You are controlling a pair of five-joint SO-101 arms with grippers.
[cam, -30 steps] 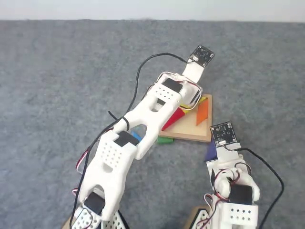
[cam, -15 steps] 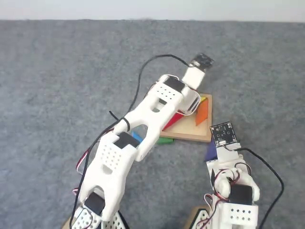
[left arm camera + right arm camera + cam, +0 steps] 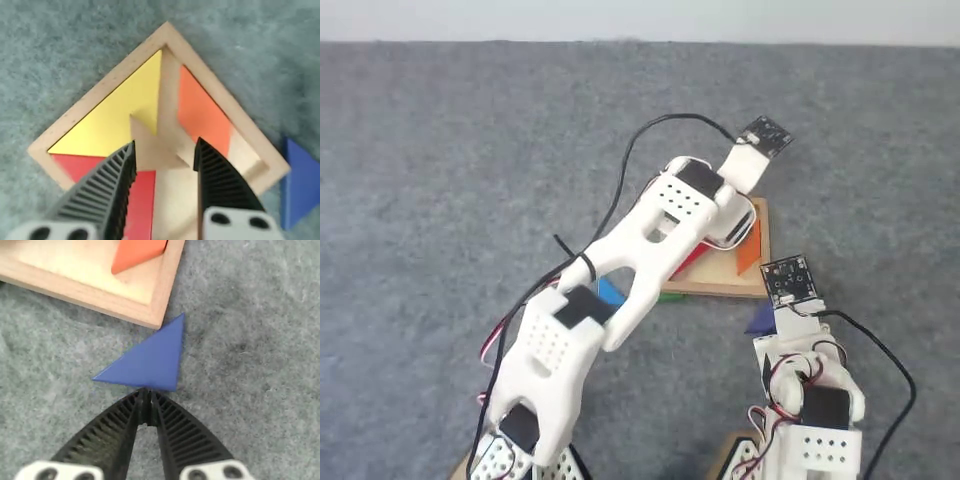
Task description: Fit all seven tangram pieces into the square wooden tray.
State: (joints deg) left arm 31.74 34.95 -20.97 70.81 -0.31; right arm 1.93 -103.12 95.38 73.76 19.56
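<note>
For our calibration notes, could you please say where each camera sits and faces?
High view: fixed above, looking down at tray; left arm, right arm show.
Left wrist view: on left wrist, looking down into tray; left gripper shows, holding small wood-coloured triangle.
Right wrist view: on right wrist, facing blue triangle; shut right gripper shows.
Shared: wrist views both show orange piece.

Tray holds yellow piece, red piece, orange piece.

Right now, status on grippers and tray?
Left gripper holding small wood-coloured triangle over tray. Right gripper shut at blue triangle, outside tray. Yellow piece, red piece, orange piece inside.
</note>
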